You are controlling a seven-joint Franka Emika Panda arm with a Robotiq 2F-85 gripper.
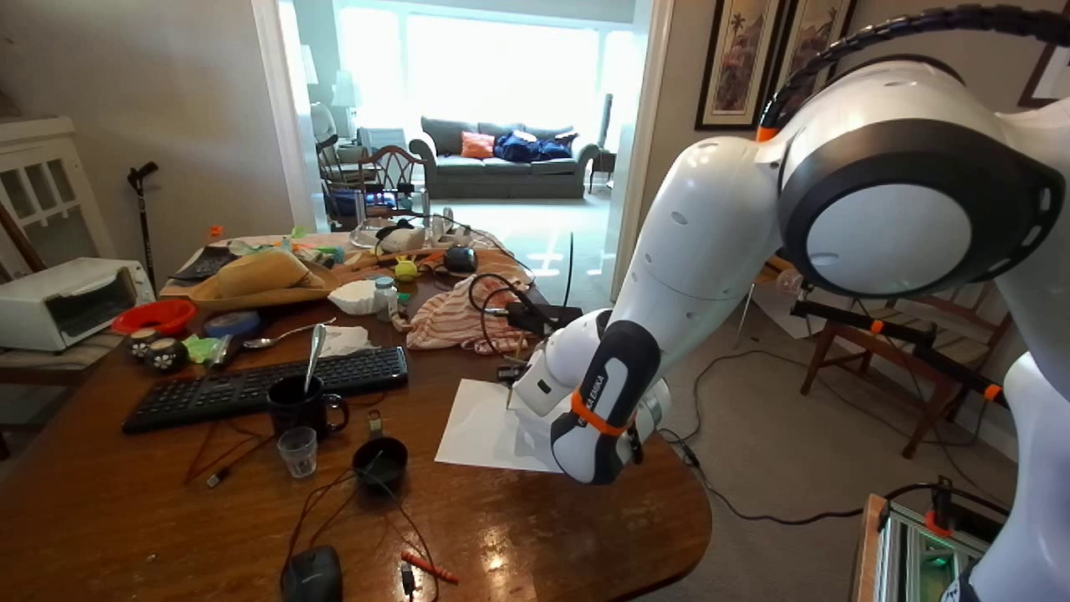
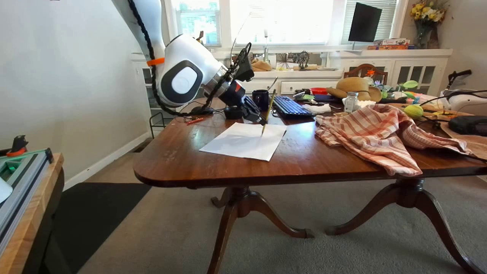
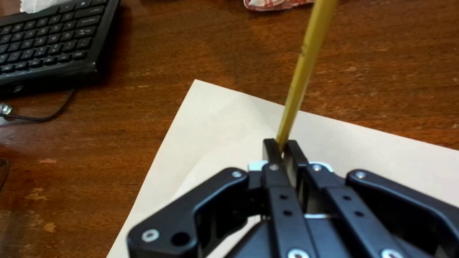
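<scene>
Yellow pencil (image 3: pixel 303 68) is gripped in the pincer (image 3: pixel 282 146): fingers (image 3: pixel 270 150) pinched together on it, shaft sticking up past the tips. It's over a white paper sheet (image 3: pixel 215 118) lying flat on the table (image 2: pixel 304 160), and it leans rather than standing plumb. Lower end comes down to the sheet in an exterior view; can't tell whether it touches or sits just above. Arm (image 1: pixel 694 226) reaches in low and hides part of the paper.

Nearby: black keyboard (image 1: pixel 234 393), apart from the sheet. Dark mug (image 1: pixel 292 410) just beside the keyboard, metal spoon (image 1: pixel 316 351) poking up out of it. Clear cup (image 1: pixel 298 451) right by the mug, small black bowl (image 1: pixel 398 471) between that cup and the paper. Mouse (image 1: pixel 313 577) further off, red stick (image 1: pixel 430 568) near it.

Red-and-white striped cloth (image 2: pixel 376 133) lies crumpled, well apart from the pencil, reaching the table edge. Past it are a glass jar (image 2: pixel 350 102) and a straw hat (image 2: pixel 355 85); red bowl (image 1: pixel 155 316) is near the hat. White toaster oven (image 1: pixel 84 301) sits beside the table. Sofa (image 1: pixel 510 171) is through the doorway.
</scene>
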